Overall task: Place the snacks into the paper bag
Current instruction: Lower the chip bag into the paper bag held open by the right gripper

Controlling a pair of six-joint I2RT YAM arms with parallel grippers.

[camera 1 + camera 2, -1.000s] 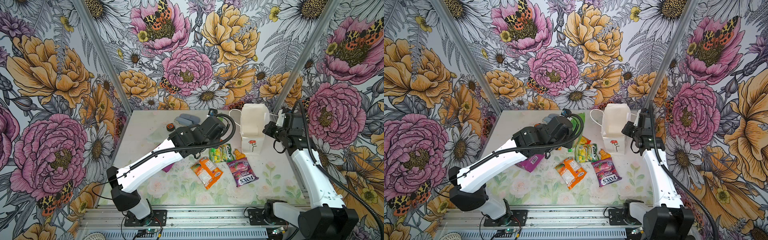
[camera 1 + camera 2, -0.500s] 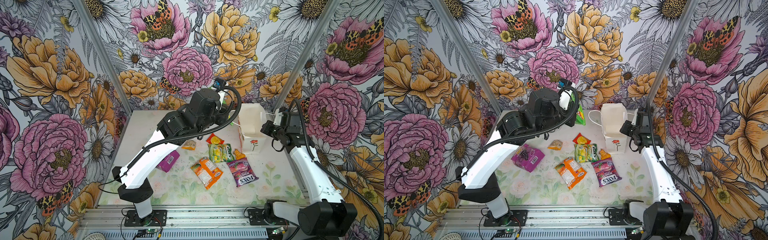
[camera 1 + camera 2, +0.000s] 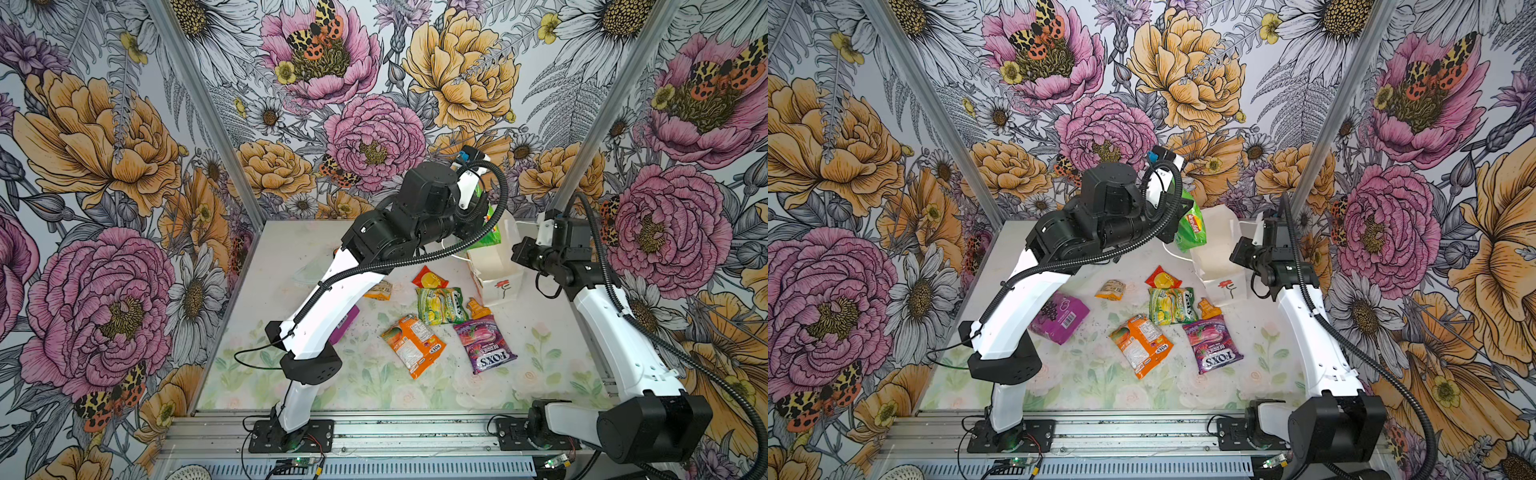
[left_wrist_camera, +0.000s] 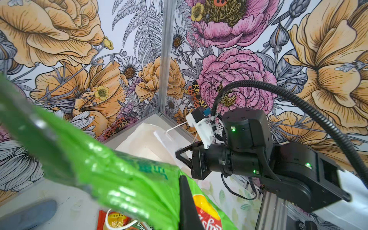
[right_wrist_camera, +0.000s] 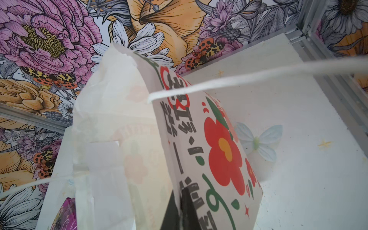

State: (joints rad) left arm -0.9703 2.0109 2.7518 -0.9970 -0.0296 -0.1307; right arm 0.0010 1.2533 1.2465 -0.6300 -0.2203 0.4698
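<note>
Now the left fingers [image 4: 187,205], gripping the Lay's packet [image 3: 1191,226], have risen to the paper bag [image 3: 496,259] rim, with the right fingers [image 5: 189,217] clamped on its wall; release is due.

The chips packet [image 3: 1192,226] is green, the paper bag [image 3: 1214,291] white with a red flower [image 3: 1225,284].

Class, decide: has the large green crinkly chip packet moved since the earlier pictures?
Yes. The green packet rose and shifted right, closer to the tall white paper bag.
</note>
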